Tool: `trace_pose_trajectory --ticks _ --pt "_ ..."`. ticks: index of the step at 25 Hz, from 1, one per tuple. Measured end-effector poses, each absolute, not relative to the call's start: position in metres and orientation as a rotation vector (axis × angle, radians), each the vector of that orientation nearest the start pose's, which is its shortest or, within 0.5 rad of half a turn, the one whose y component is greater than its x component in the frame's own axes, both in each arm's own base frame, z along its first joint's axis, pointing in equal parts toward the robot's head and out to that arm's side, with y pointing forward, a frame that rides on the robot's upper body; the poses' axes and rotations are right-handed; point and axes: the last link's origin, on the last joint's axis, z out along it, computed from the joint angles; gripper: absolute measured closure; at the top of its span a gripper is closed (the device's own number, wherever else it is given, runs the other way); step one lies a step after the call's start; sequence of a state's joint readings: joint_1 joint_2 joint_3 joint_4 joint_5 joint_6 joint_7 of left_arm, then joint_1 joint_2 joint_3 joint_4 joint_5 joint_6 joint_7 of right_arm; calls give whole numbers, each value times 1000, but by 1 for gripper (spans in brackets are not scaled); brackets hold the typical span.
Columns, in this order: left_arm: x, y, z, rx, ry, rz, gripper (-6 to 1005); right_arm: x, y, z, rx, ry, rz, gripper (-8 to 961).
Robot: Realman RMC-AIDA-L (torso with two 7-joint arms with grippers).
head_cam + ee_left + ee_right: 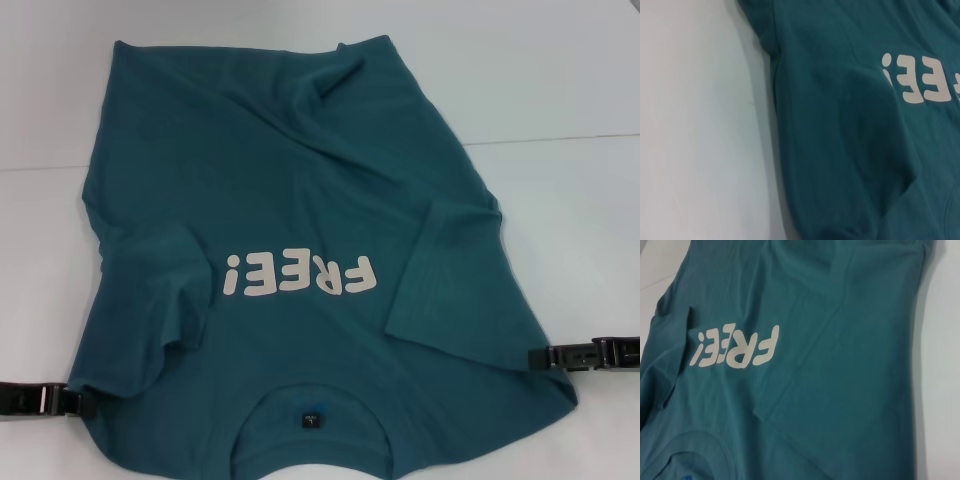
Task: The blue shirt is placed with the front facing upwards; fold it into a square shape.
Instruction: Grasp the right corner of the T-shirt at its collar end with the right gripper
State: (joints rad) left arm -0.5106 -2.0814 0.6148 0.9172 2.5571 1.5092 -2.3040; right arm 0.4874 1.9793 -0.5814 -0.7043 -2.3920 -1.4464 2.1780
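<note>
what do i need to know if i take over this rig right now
Left gripper: low at the shirt's near left edge, by the shoulder; fingers hard to read.
Right gripper: low at the shirt's near right edge; fingers hard to read too.
Blue shirt: spread front up on the white table, collar nearest the robot, "FREE!" print showing. Both sleeves already lie folded in over the chest, and the cloth is wrinkled.
Done: sleeves in.
Left: fold the body lengthwise and end to end into a square.
</note>
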Motion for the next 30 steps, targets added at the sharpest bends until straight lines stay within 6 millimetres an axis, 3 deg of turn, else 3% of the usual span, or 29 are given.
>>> trace_pose_trajectory --ticks 19,30 --pt "-323 324 37 -2243 -1692 -92 979 341 323 40 -2258 1698 263 108" --pt "-323 324 36 -2242 -1692 -93 978 335 312 39 -2331 1725 264 114"
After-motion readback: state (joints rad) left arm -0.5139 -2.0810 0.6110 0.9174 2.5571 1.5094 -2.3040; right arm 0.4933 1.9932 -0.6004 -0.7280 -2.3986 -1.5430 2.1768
